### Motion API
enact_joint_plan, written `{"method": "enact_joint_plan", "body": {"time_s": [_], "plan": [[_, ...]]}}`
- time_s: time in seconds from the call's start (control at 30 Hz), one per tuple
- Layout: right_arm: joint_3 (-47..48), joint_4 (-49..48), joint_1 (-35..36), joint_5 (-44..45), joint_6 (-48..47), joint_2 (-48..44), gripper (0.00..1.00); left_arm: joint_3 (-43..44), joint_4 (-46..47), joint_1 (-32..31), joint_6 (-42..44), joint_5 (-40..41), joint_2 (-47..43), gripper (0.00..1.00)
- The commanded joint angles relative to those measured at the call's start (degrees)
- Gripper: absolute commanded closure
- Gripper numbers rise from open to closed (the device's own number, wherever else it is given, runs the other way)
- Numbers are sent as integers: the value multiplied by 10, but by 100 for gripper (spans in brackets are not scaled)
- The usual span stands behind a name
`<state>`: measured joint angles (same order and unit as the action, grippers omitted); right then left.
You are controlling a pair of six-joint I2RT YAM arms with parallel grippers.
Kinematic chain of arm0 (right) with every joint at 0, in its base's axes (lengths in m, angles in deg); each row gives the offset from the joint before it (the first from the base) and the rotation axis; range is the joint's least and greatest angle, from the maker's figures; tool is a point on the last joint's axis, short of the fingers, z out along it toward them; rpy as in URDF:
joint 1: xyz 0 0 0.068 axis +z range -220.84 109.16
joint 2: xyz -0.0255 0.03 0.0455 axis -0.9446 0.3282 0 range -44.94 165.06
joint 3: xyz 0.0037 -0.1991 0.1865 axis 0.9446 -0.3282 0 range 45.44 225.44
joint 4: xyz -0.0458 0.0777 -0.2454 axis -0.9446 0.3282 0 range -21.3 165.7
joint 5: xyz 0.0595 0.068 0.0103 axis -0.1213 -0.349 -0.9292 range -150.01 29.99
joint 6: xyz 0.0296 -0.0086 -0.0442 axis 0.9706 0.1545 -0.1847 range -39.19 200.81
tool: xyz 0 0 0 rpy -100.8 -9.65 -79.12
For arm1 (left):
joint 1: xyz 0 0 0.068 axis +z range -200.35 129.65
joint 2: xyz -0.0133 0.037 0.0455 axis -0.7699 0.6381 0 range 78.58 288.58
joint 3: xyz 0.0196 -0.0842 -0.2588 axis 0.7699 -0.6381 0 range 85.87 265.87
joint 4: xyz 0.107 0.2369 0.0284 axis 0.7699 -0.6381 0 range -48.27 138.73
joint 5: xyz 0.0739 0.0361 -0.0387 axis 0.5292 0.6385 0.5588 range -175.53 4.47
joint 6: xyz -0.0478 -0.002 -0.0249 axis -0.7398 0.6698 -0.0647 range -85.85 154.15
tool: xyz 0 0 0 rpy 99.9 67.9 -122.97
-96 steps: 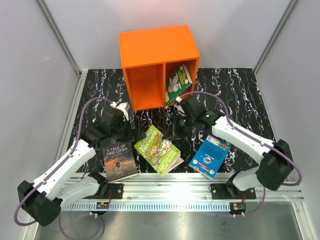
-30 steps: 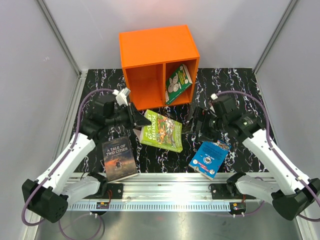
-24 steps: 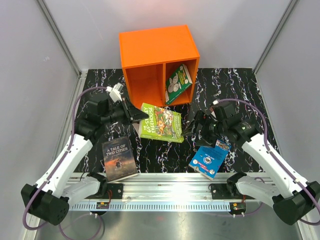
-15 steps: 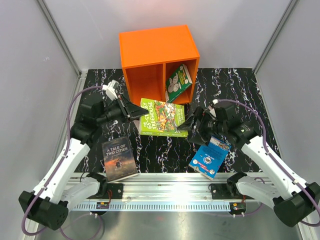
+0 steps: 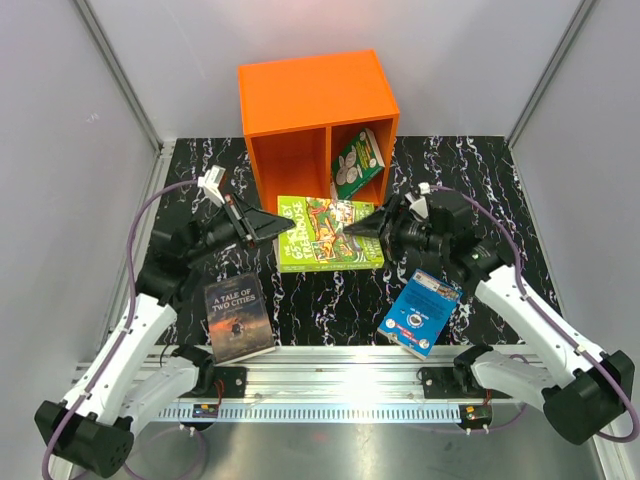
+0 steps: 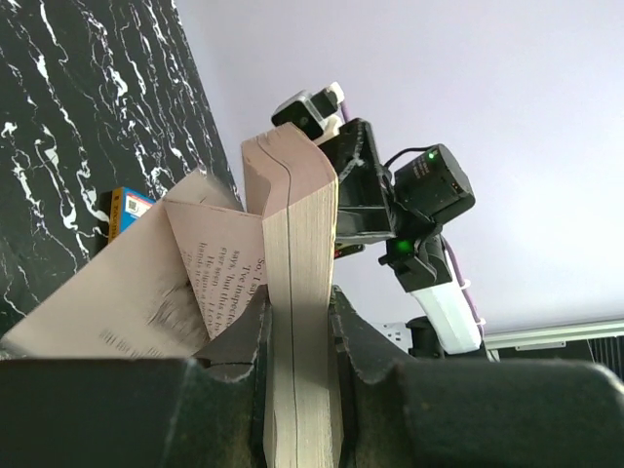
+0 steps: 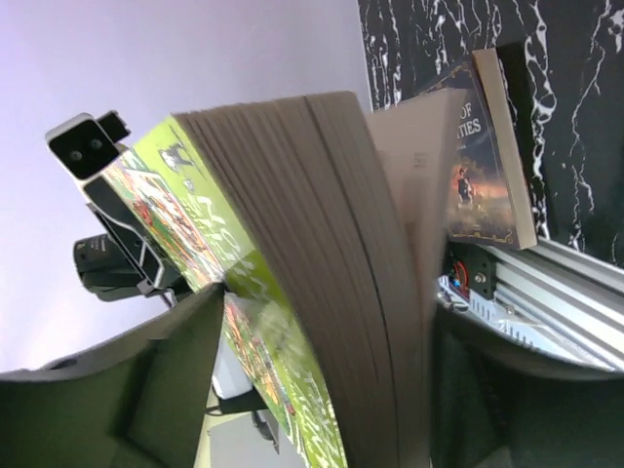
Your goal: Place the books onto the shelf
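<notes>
Left gripper clamps the green book between its jaws, held aloft for support. Opposite, right gripper straddles the far edge — grip undetermined.

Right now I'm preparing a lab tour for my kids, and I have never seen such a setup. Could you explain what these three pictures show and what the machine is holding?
These are two robot arms bolted at a table's near edge, each ending in a two-finger gripper. One picture looks down from above. The other two come from cameras on the wrists, hence the close-up pages. On the black marbled table stands an orange shelf, with one illustrated book leaning in its right compartment. A brown book and a blue book lie flat near the arms. The left gripper is clamped on one edge of a green book, held in front of the shelf. The right gripper straddles the opposite edge; whether it presses is unclear.
</notes>
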<state>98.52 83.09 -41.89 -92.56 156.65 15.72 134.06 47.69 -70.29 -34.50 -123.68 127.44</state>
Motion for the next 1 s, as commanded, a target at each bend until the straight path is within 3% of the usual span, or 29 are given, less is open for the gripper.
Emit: {"method": "enact_joint_plan", "body": {"time_s": [0.0, 0.1, 0.2, 0.27, 0.3, 0.37, 0.5, 0.67, 0.73, 0.97], "plan": [[-2, -46, -2, -20, 21, -19, 51, 2, 47, -1, -17, -11, -35, 100], [-7, -32, -2, -16, 19, -34, 87, -3, -5, -1, 17, -2, -57, 100], [8, 8, -3, -4, -8, -39, 99, 4, -94, 0, 69, 11, -69, 98], [46, 44, -10, 6, -52, -34, 100, 18, -181, -1, 122, 25, -74, 88], [65, 94, -13, 10, -73, -24, 100, 24, -213, 0, 140, 33, -76, 72], [139, 154, -25, 32, -146, -5, 100, 45, -305, -1, 197, 63, -81, 62], [281, 317, -35, 92, -263, 78, 100, 63, -411, -2, 264, 110, -87, 60], [441, 422, -42, 178, -375, 176, 100, 76, -488, -2, 294, 152, -93, 55], [479, 447, -43, 233, -402, 202, 100, 79, -509, -2, 295, 166, -108, 51], [616, 477, -44, 323, -477, 320, 100, 68, -571, -3, 297, 186, -161, 50]]}}
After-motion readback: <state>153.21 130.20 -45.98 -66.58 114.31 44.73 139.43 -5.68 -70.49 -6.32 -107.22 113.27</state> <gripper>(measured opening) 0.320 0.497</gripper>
